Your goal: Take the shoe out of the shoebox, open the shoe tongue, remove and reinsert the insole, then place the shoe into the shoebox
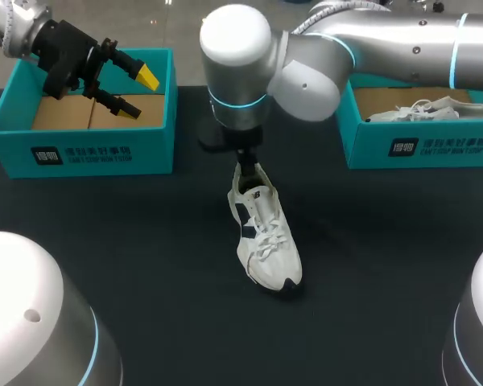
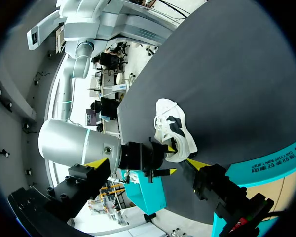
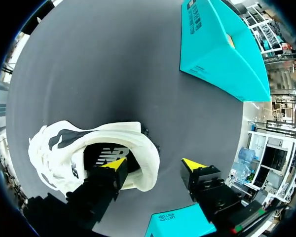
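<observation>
A white shoe with dark side marks lies on the black table, toe toward me. My right gripper stands at its heel. In the right wrist view the right gripper is open: one finger is down inside the shoe on the dark insole, and the other is outside, apart from the heel. My left gripper hangs open above the left teal shoebox with nothing in it. The left wrist view shows the left gripper wide open, far from the shoe.
A second teal shoebox at the back right holds another white shoe. The left box shows only a brown cardboard floor. My right arm's large elbow hangs over the table's back middle.
</observation>
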### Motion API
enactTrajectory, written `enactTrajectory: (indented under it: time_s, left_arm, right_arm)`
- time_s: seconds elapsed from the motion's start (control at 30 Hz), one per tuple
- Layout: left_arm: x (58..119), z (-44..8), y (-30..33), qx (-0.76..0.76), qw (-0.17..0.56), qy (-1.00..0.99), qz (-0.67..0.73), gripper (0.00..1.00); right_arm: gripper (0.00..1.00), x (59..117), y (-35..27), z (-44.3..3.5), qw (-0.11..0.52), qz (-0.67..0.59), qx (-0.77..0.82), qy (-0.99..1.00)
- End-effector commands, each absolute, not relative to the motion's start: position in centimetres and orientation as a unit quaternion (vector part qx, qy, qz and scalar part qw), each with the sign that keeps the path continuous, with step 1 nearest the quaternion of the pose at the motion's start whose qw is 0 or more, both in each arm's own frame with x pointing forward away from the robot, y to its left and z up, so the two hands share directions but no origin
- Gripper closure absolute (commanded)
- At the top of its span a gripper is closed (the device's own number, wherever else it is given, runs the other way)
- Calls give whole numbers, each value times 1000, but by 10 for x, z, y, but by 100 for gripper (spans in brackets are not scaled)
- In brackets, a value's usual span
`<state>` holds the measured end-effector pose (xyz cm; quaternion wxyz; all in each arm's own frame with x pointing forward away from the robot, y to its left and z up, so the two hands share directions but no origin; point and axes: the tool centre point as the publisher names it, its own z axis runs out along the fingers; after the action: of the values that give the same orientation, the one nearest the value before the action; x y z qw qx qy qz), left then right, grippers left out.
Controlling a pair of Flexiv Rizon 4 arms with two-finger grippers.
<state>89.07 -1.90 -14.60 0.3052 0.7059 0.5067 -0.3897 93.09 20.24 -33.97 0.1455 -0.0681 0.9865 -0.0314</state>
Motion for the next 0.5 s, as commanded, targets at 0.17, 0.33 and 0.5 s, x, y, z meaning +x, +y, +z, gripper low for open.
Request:
enactTrajectory:
  time_s: [0.17, 0.33, 0.5]
  left_arm:
    - [891, -146, -19, 707, 304, 507, -389, 0]
    - [891, -146, -19, 707, 304, 507, -389, 0]
    - [891, -146, -19, 707, 304, 507, -389, 0]
  right_arm:
    - [46, 944, 202, -371, 121, -29, -74, 989]
    - [47, 947, 201, -380, 115, -40, -95, 988]
    - [45, 949, 198, -384, 111, -40, -95, 989]
